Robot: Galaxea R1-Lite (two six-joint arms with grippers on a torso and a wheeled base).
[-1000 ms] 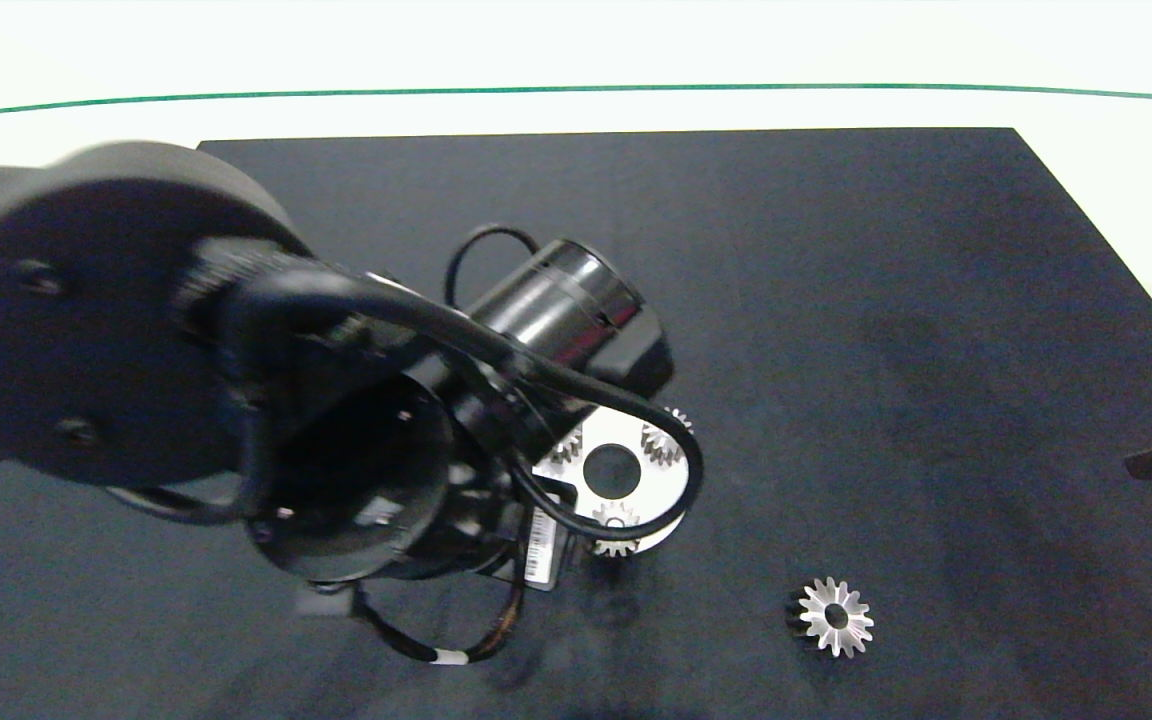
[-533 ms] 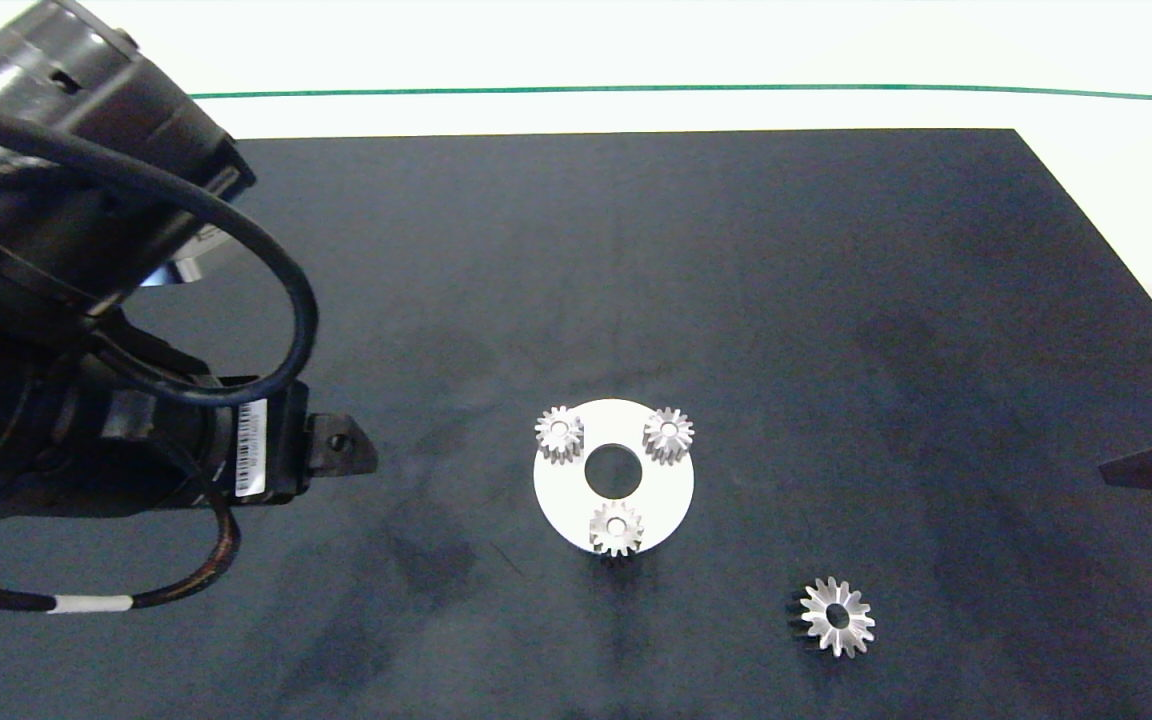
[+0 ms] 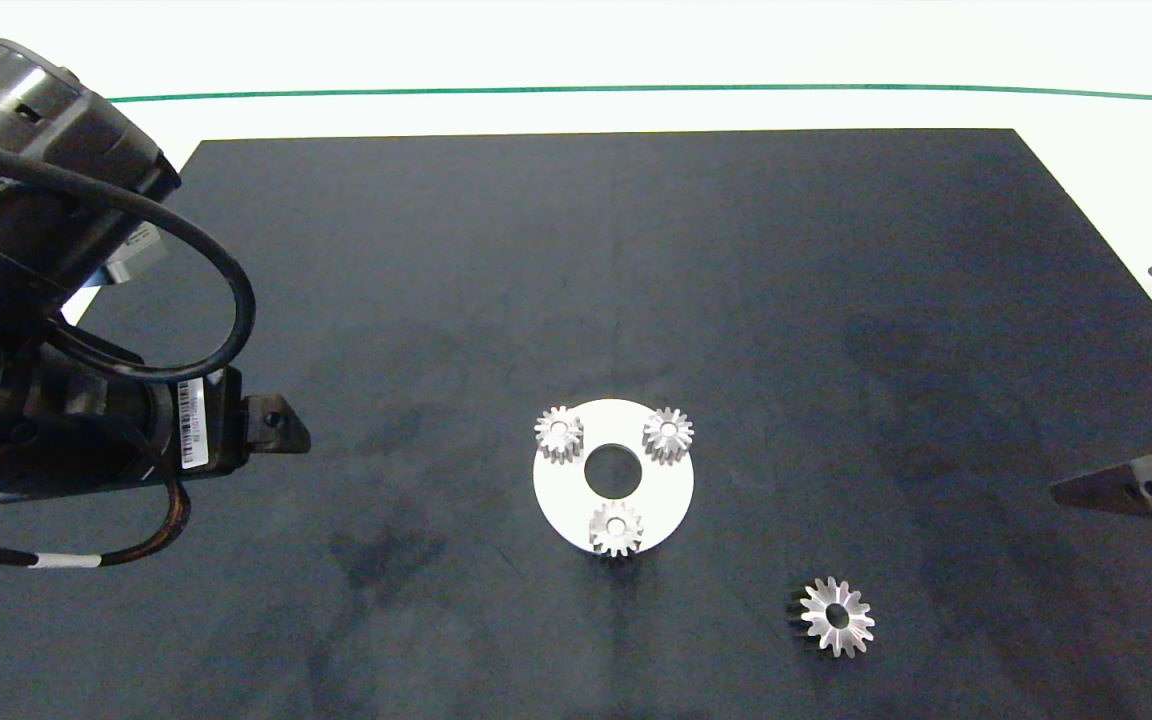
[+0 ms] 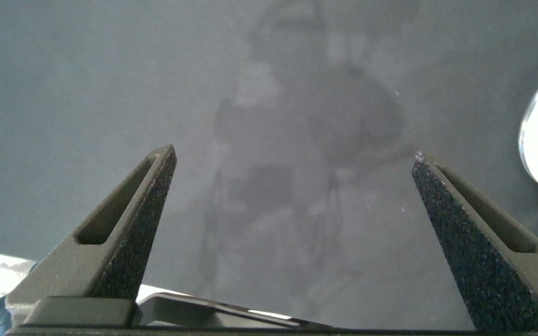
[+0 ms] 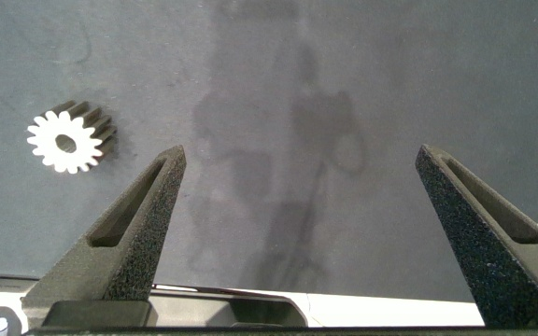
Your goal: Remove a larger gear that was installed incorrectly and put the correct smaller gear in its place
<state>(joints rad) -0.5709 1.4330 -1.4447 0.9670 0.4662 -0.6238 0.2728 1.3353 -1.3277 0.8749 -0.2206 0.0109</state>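
Seen from above, a white round plate (image 3: 671, 485) with a centre hole lies on a black mat (image 3: 636, 250) on a pale counter (image 3: 576, 45). Three small dull-grey gears sit on the plate, at about 10 (image 3: 559, 434), 2 (image 3: 668, 434) and 6 o'clock (image 3: 616, 528) around the hole. The larger gear (image 3: 837, 617), bright silver with long pointed teeth, lies flat on the mat off the plate, toward 4 o'clock from it and well apart. Judging by this layout, the swap looks done: the wrong gear is out and a smaller gear fills each spot, with nothing obvious left but parking the arms. The left pincer (image 4: 292, 224) is at the mat's 9 o'clock edge, fingers spread wide and empty. The right pincer (image 5: 302, 219) is at the 3 o'clock edge, also spread wide and empty, with the larger gear in its wrist view. A white barcode sticker (image 3: 191, 425) on the left arm carries print too small to read; no brand is legible.
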